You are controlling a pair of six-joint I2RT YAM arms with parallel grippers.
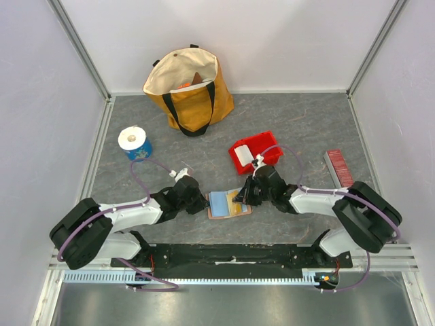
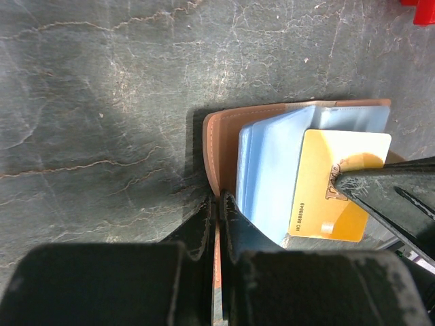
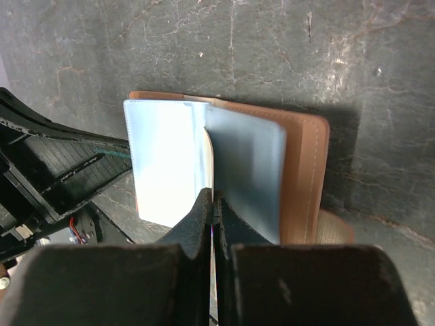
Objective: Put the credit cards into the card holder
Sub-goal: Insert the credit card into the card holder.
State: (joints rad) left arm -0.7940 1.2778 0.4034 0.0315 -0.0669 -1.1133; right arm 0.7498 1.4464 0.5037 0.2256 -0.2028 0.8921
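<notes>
The card holder lies open on the table between my two arms, tan outside with light blue pockets inside. My left gripper is shut on its tan left edge, which runs in between the fingers. A yellow credit card rests tilted over the blue pockets. My right gripper is shut on that card, whose thin pale edge stands between two blue flaps and leads into the shut gripper. Its dark finger touches the card's right side.
A yellow tote bag stands at the back. A red bin with a white item sits just behind the right gripper. A blue-and-white roll is at the left. A dark-red ribbed bar lies at the right.
</notes>
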